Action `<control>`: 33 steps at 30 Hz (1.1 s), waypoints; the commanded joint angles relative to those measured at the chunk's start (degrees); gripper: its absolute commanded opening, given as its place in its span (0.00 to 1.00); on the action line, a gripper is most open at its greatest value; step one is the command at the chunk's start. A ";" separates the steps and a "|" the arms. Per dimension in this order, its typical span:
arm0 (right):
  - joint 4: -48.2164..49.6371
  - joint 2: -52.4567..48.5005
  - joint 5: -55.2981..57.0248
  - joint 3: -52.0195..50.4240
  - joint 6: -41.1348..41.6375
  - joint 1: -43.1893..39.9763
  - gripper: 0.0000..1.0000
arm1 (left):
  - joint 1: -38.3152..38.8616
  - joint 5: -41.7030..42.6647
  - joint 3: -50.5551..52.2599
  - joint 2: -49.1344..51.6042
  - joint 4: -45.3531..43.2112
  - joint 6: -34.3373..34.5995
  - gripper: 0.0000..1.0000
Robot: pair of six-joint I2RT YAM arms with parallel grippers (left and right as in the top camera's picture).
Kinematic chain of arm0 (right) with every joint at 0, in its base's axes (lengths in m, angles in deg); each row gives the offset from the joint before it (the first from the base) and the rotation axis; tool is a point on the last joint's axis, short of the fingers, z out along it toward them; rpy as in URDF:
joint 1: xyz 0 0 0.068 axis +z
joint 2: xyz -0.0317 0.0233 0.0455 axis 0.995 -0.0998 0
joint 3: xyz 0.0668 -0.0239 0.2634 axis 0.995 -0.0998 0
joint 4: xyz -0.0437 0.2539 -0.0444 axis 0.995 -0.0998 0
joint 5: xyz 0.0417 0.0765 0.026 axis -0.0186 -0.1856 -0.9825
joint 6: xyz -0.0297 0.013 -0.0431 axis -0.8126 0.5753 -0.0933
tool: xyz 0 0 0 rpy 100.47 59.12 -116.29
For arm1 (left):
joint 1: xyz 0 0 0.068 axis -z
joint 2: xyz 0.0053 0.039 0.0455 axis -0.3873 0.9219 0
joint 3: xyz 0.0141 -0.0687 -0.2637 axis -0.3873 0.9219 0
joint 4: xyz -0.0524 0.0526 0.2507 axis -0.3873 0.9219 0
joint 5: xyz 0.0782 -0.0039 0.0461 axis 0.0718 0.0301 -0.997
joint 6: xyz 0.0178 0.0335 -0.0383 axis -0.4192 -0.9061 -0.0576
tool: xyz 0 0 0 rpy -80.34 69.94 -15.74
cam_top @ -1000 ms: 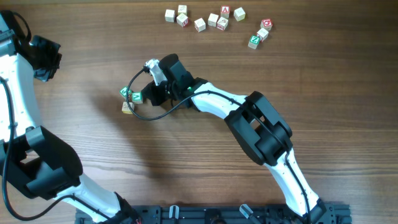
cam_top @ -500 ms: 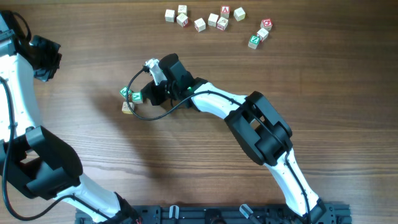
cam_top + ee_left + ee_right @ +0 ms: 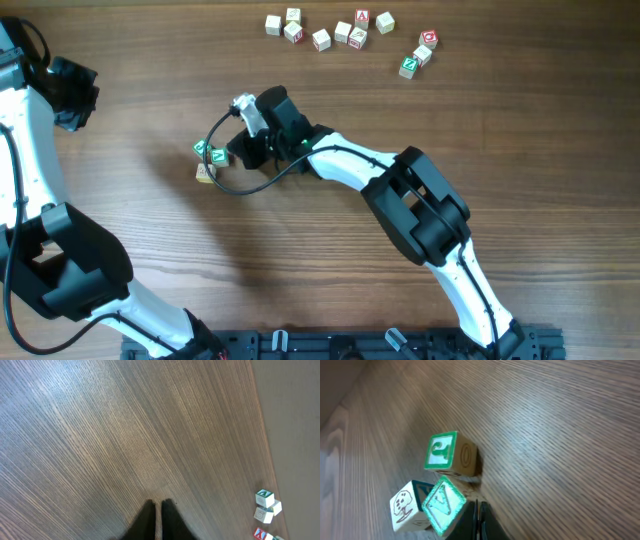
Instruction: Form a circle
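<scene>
Pressing my right gripper (image 3: 479, 516) shut turns it into one blunt nose for nudging, and nothing is pinched between its fingers. It sits low at the cluster (image 3: 209, 160) of three small wooden cubes, left of the middle of the table (image 3: 300, 260). I judge that is why it is there: to push these cubes into a curve rather than lift them.

The left gripper (image 3: 156, 509) is also pressed together and holds nothing. It hangs over bare wood at the far left, well apart from the work — out of the way, as I read it.

From overhead I see the layout. The cluster peeks out just beyond my right wrist, and a loose scatter of cubes (image 3: 340, 30) lies along the far edge, so only three cubes are gathered and a ring is far from made. My fingertips show just right of a green cube there.

The right wrist view gives a closer look. A green-faced cube (image 3: 449, 452) stands a little apart, a second green cube (image 3: 443, 505) is turned corner-on just beside my fingertips, and a pale cube with a drawing (image 3: 404, 507) is tucked against it. I cannot tell whether fingertip and cube touch. The left wrist view shows only a few cubes (image 3: 265, 505) near the table's edge.
</scene>
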 commanded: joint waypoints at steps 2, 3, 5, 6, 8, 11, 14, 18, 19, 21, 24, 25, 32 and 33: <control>-0.02 -1.46 1.75 -0.15 2.10 -3.65 0.04 | 0.87 1.51 0.35 0.50 -1.40 -2.82 0.04; -0.13 -1.46 1.70 -0.15 3.28 -4.52 0.04 | 1.49 3.96 0.35 0.50 -2.60 -5.55 0.04; -0.57 -1.46 0.66 -0.15 4.09 -6.25 0.04 | 3.58 7.82 0.35 0.50 -4.26 -10.62 0.04; -0.92 -1.49 0.68 -0.15 5.11 -6.80 0.04 | 4.42 7.80 0.35 0.50 -4.42 -12.02 0.04; -1.22 -1.46 0.66 -0.15 5.49 -7.56 0.04 | 6.82 7.80 0.35 0.83 -4.42 -14.40 0.04; -1.20 -1.46 0.81 -0.15 6.05 -7.91 0.04 | 9.84 7.80 0.35 2.16 -3.69 -17.05 0.04; -1.29 -1.46 1.11 -0.15 6.49 -8.33 0.04 | 12.13 7.82 0.35 4.94 -2.23 -18.56 0.04; -2.78 -1.46 1.11 -0.15 9.81 -10.47 0.04 | 12.59 9.07 0.35 9.84 1.57 -19.98 0.04; -3.04 -1.49 1.11 -0.15 10.23 -11.02 0.04 | 12.59 10.10 0.35 11.10 2.38 -20.00 0.04; -3.54 -1.49 1.14 -0.15 12.00 -12.35 0.04 | 12.74 13.22 0.35 13.46 3.23 -21.70 0.04; -4.28 -1.49 1.14 -0.15 12.50 -13.16 0.04 | 13.14 13.62 0.35 15.39 3.04 -21.64 0.04; -4.28 -1.49 1.14 -0.15 12.50 -13.16 0.04 | 13.14 13.62 0.35 15.61 3.13 -21.64 0.04; -4.24 -1.49 1.14 -0.15 12.50 -13.16 0.04 | 13.35 16.24 0.35 16.13 4.76 -21.64 0.04; -4.24 -1.49 1.14 -0.15 12.50 -13.16 0.04 | 13.46 17.25 0.35 16.50 4.79 -21.66 0.04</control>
